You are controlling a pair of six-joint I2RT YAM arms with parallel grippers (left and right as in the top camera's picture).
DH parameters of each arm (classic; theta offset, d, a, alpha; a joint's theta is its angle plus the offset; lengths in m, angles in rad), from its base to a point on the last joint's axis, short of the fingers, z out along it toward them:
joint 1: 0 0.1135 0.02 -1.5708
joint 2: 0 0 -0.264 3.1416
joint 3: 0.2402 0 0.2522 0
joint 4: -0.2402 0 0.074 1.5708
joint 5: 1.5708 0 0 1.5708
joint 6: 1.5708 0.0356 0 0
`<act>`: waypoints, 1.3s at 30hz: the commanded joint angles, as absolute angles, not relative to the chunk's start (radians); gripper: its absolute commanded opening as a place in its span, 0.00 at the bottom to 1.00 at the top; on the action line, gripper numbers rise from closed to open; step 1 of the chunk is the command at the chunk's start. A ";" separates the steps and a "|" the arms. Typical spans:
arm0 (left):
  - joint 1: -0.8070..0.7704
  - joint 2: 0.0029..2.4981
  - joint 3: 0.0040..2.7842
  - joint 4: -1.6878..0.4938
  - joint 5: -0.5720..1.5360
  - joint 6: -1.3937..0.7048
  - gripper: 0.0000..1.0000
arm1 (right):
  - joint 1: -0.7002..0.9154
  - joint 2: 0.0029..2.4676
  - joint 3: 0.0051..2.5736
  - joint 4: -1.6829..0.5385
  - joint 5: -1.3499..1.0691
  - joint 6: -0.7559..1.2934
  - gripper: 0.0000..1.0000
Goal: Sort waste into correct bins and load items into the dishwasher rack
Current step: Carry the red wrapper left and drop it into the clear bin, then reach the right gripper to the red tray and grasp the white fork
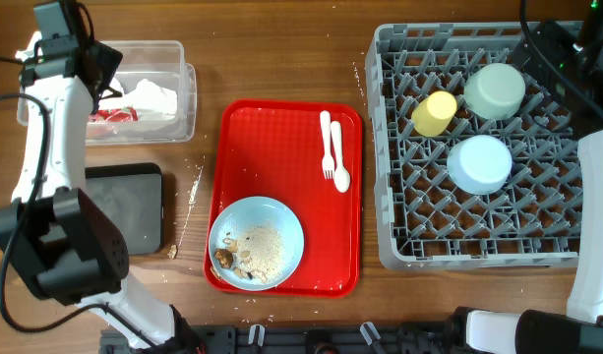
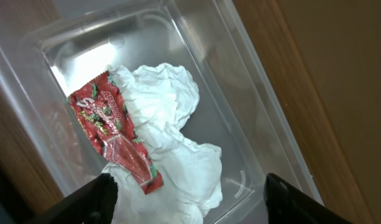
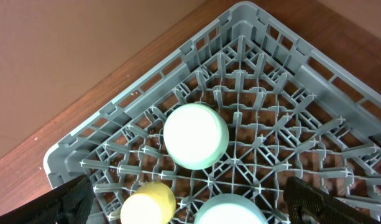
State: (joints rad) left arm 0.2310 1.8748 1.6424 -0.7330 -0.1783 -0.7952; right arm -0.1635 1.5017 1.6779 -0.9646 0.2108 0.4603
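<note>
Left gripper (image 2: pixel 189 202) jaws apart over clear tub (image 2: pixel 271 124) at tabletop far-left corner; red wrapper (image 2: pixel 109 130) on napkins (image 2: pixel 171 106) inside. Right gripper (image 3: pixel 196 202) jaws apart over dishwasher rack (image 3: pixel 283 93) corner.

The tub (image 2: pixel 252 106) is glossy clear plastic, napkins (image 2: pixel 171 106) matt paper, wrapper (image 2: pixel 106 124) perhaps plastic film.

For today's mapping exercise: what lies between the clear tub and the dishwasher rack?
The red tray, holding the fork and spoon; the overhead view shows it.
</note>
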 commanded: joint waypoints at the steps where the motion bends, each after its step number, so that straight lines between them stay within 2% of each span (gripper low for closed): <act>1: 0.234 1.707 1.642 -0.776 -0.148 -0.804 1.00 | -0.162 1.509 1.680 -0.962 0.224 0.471 1.00; 4: 0.241 1.625 1.642 -0.833 -0.167 -0.790 1.00 | -0.162 1.509 1.680 -0.962 0.224 0.471 1.00; 8: 0.281 1.536 1.642 -0.950 -0.374 -0.790 1.00 | -0.162 1.509 1.680 -0.962 0.224 0.471 1.00; 17: 0.347 1.520 1.642 -1.174 -0.379 -0.790 1.00 | -0.162 1.509 1.680 -0.959 0.205 0.488 1.00; 20: 0.347 1.520 1.642 -1.182 -0.379 -0.791 1.00 | -0.162 1.509 1.680 -0.975 0.008 0.613 1.00; 22: 0.347 1.520 1.642 -1.182 -0.379 -0.791 1.00 | -0.162 1.509 1.680 -0.996 -0.116 0.645 1.00; 24: 0.347 1.520 1.642 -1.182 -0.379 -0.791 1.00 | -0.161 1.508 1.680 -0.995 -0.341 0.643 1.00; 26: 0.347 1.520 1.642 -1.182 -0.379 -0.791 1.00 | -0.134 1.513 1.679 -0.970 -0.537 0.574 1.00; 28: 0.347 1.520 1.642 -1.182 -0.379 -0.790 1.00 | -0.058 1.513 1.677 -0.928 -0.606 0.455 1.00; 31: 0.347 1.520 1.642 -1.182 -0.379 -0.791 1.00 | 0.102 1.519 1.674 -0.926 -0.435 0.414 1.00; 35: 0.347 1.520 1.642 -1.182 -0.379 -0.791 1.00 | 0.350 1.573 1.669 -0.928 -0.091 0.420 1.00; 39: 0.347 1.520 1.642 -1.182 -0.379 -0.791 1.00 | 0.496 1.686 1.660 -0.887 0.013 0.427 0.99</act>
State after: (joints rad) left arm 0.3450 1.5158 1.6409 -1.1820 -0.3550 -0.7986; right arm 0.4160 1.5890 1.6764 -0.9092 -0.1707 0.4427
